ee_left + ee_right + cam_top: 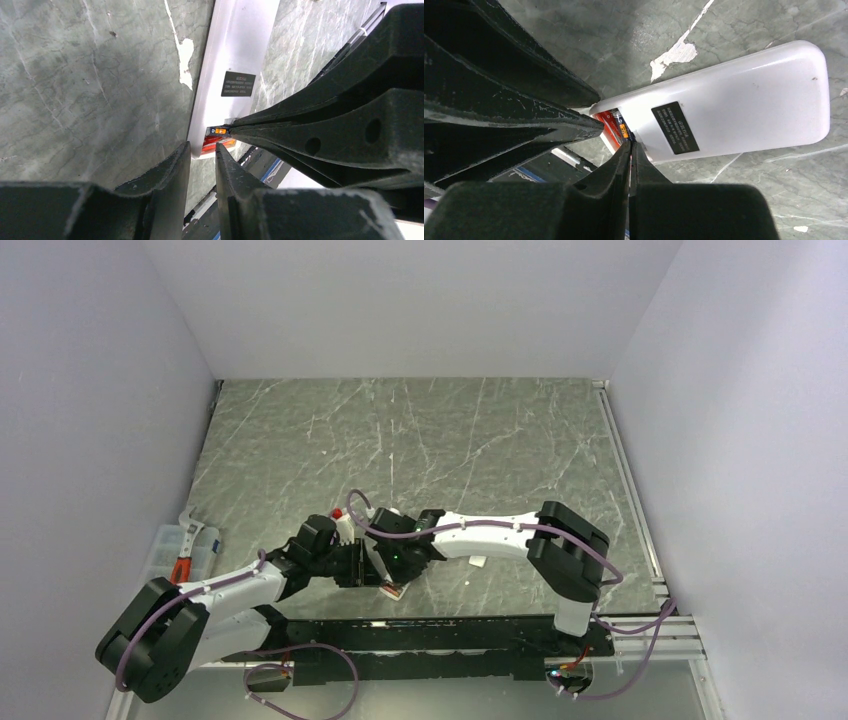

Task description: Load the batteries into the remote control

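The remote control (744,100) shows its white back with the dark label. Its end is open, with red inside. In the top view only its red and white end (392,589) and a strip of its white back show, under the two wrists. My left gripper (202,152) is part open at that open end, one finger on each side. A dark battery (218,131) with an orange mark lies in the opening, and it also shows in the right wrist view (623,129). My right gripper (630,145) is shut, with its tips against that battery. The pale battery is out of view.
A small flat white square piece (478,561) lies on the marble table just right of the grippers. A clear plastic box (172,552) with a red-handled tool stands at the left edge. The black rail (450,635) runs along the near edge.
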Action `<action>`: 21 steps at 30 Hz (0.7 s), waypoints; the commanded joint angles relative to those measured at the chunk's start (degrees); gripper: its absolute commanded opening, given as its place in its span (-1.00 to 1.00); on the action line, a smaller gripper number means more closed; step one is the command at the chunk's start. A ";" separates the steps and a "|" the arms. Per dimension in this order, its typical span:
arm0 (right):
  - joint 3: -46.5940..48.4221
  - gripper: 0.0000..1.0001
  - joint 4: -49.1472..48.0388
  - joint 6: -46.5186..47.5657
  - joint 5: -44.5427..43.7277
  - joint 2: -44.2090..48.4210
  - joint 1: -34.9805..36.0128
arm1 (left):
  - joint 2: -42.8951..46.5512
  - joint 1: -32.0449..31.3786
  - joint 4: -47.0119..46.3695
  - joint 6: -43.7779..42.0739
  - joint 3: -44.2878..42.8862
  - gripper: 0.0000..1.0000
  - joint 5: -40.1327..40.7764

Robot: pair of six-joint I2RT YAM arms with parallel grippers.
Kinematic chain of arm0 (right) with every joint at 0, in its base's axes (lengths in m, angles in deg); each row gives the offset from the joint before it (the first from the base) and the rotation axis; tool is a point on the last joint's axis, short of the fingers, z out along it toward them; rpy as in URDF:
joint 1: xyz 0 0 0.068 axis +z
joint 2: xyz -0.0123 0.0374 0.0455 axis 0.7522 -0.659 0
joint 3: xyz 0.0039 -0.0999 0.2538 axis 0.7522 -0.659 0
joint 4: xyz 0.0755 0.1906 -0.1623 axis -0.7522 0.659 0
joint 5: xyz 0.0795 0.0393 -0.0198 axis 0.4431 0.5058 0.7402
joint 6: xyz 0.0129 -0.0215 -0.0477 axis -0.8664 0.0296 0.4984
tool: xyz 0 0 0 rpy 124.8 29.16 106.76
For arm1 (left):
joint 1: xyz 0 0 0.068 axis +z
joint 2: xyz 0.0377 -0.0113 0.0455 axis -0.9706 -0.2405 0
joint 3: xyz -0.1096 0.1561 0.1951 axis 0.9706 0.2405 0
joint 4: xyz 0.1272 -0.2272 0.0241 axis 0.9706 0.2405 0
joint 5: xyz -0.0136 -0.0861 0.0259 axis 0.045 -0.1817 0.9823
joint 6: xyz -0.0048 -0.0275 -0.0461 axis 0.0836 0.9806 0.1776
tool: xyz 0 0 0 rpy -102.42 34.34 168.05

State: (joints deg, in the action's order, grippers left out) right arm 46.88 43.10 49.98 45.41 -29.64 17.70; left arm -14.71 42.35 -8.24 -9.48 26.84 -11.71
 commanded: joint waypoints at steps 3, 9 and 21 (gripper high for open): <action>1.46 -0.91 2.95 -0.33 -5.69 -1.66 0.71 | 0.02 -0.23 -1.28 -0.78 -1.36 -0.39 -1.09; 2.38 -0.92 4.26 -0.16 -7.56 -1.39 1.06 | -0.14 -0.28 -1.21 -0.95 -1.32 -0.39 -0.84; 2.96 -0.79 5.43 -1.07 -8.76 3.82 1.26 | -0.67 -0.28 -1.02 -1.22 -1.80 -0.40 -0.64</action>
State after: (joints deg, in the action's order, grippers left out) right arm 49.06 46.40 49.59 39.31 -29.68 19.03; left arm -15.03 42.35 -8.26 -9.51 26.84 -11.69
